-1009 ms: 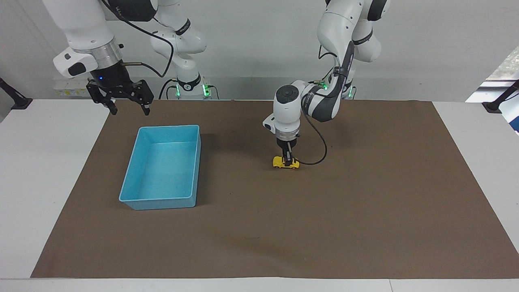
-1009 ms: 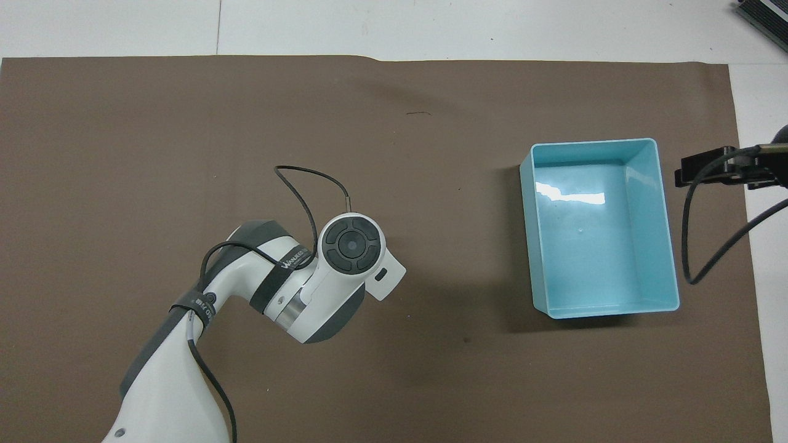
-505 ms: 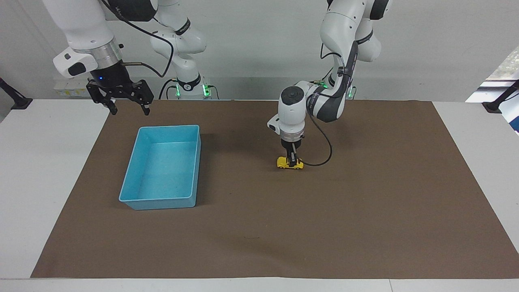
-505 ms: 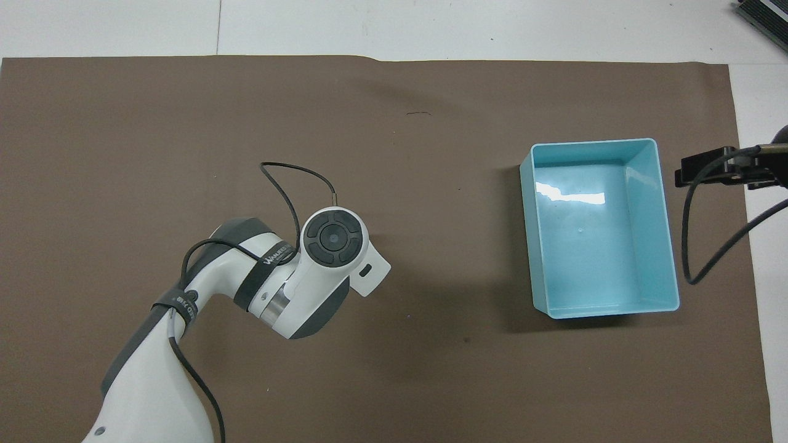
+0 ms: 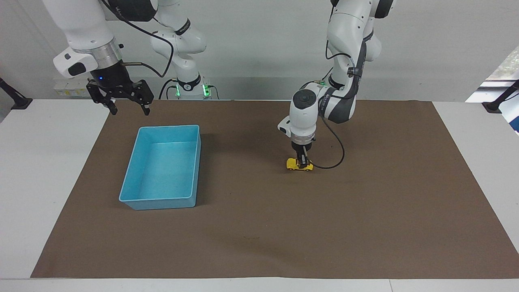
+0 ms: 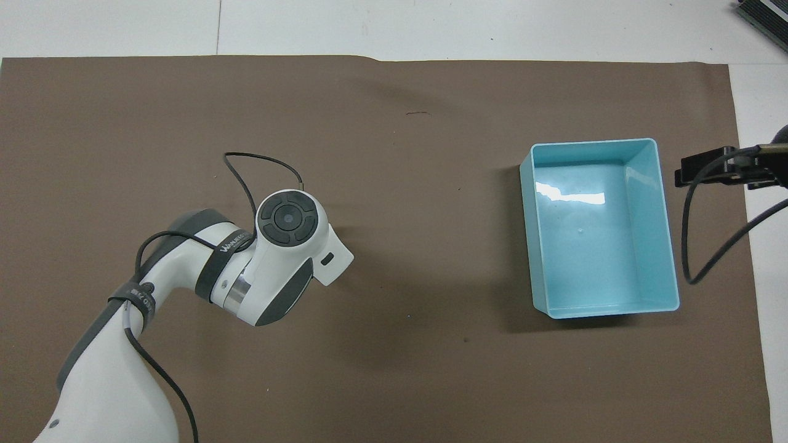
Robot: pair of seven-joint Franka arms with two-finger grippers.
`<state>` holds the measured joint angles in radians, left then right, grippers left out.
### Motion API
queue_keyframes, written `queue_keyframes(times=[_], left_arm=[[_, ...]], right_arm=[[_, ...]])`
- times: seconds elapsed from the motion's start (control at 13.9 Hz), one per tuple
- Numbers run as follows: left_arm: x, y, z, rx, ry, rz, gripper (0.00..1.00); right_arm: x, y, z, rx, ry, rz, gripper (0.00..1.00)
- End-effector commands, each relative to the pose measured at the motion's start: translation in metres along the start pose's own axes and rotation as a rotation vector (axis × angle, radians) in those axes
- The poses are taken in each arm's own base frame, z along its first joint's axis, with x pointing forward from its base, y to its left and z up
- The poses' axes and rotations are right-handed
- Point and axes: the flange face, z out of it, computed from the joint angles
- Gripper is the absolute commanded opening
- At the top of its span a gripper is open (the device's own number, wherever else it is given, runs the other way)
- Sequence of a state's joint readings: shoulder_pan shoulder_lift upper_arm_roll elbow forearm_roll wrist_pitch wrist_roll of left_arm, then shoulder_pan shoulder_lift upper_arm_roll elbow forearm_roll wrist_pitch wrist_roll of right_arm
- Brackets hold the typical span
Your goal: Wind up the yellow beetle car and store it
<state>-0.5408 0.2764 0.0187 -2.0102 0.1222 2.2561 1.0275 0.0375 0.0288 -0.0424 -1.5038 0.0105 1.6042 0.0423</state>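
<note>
The white counter fills both views, and nearly all of it lies under a big brown mat that runs almost edge to edge. On that mat, at the middle left of the facing view and the middle right of the overhead one, sits a light blue bin, open-topped, with nothing in it that I can see. The left arm comes down from the upper right of the facing view and bends so its wrist points straight at the mat near the centre of the frame; in the overhead view its white body covers whatever is beneath it. The left pincer stands upright there, clamped on the yellow beetle car, whose wheels rest on the mat, well apart from the bin and toward the left arm's end of the counter. The right arm waits at the upper left of the facing view, its right pincer hanging with its fingers spread apart over the mat's corner, just above the bin's upper edge in the frame.
</note>
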Motion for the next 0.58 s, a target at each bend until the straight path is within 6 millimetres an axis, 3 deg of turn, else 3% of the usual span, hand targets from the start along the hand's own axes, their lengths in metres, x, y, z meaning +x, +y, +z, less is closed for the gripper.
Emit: queue_keyframes(times=[0.0,0.29,0.5], left_arm=[[-0.03,-0.006,0.026,-0.021,-0.023,0.013,0.0],[-0.064,-0.015,0.029,-0.051,-0.036,-0.055,0.0],[-0.072,-0.014,0.025,-0.069,-0.047,-0.081,0.0]], right_arm=[[-0.003,0.001,-0.004,0.004,-0.001,0.014,1.0],[-0.003,0.0,-0.003,0.004,-0.003,0.013,1.0],[-0.003,0.001,-0.003,0.003,-0.003,0.014,1.0]])
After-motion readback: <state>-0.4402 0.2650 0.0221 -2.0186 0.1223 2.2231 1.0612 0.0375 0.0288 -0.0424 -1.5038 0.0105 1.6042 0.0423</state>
